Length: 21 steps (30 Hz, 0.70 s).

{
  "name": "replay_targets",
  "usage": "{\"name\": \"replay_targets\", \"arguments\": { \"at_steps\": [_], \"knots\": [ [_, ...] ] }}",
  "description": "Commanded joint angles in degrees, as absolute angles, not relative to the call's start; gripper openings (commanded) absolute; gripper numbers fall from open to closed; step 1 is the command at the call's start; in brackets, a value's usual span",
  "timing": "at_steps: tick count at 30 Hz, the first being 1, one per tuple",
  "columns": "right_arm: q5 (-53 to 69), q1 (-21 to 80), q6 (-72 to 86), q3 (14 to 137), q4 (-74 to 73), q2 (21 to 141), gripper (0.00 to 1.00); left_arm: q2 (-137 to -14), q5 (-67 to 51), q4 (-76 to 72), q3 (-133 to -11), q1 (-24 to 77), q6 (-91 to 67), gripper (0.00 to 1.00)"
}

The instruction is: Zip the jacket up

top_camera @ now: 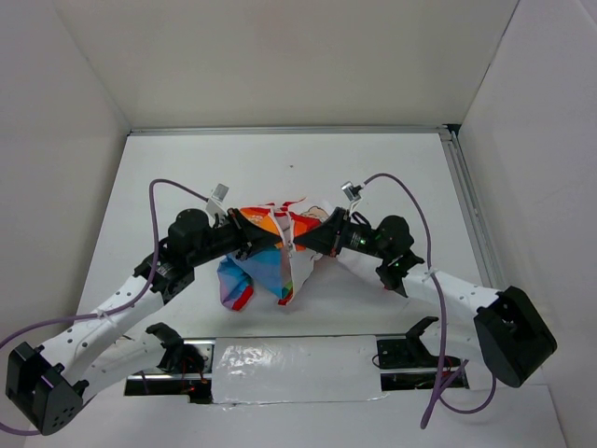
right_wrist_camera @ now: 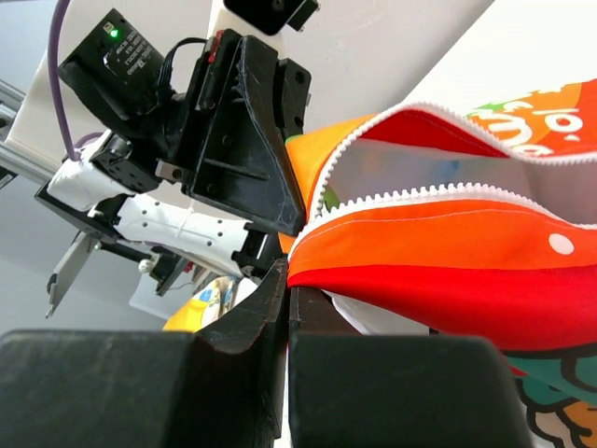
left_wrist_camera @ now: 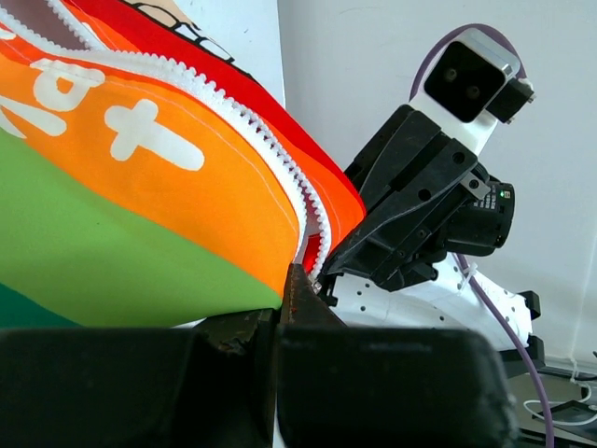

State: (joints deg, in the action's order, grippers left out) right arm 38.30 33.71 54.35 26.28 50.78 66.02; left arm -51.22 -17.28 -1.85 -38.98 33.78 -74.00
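"Top external first: where is the jacket?"

"I see the jacket (top_camera: 266, 266) bunched in the middle of the white tabletop (top_camera: 373, 177), between my two arms. Rainbow stripes and red trim face up, and a loose fold drapes toward the near edge."

"And the end effectors?"

"They meet nose to nose over the garment. The left end effector (top_camera: 270, 243) comes in from the left and the right end effector (top_camera: 300, 245) from the right, with their tips just beside each other."

"What are they holding?"

"On my left wrist view, the left jaws are pinched together on the fabric edge where the orange panel ends, right at the foot of the zipper teeth (left_wrist_camera: 233, 103). Behind that edge I can see the other arm's black fingers close by. On the right wrist view, the right jaws are likewise squeezed narrow on the orange-and-red edge, just under a row of teeth."

"Is the zipper closed?"

"No. The right wrist view shows two white rows standing apart with pale lining between them. They run together toward the spot where I'm pinching. Lettering and a cartoon print show on the cloth at the right edge of that view."
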Motion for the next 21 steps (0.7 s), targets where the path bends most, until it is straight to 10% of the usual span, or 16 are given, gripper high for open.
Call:
{"name": "replay_targets", "arguments": {
  "at_steps": [1,21],
  "knots": [
    [38.0,33.7,52.6,29.8,51.3,66.7,0.00,-51.4,-18.9,-6.5,-40.1,33.5,-75.1,0.00],
    [40.1,33.7,54.4,30.1,53.8,68.6,0.00,-50.2,-17.7,-7.4,-38.7,33.5,-75.1,0.00]
  ]
}}
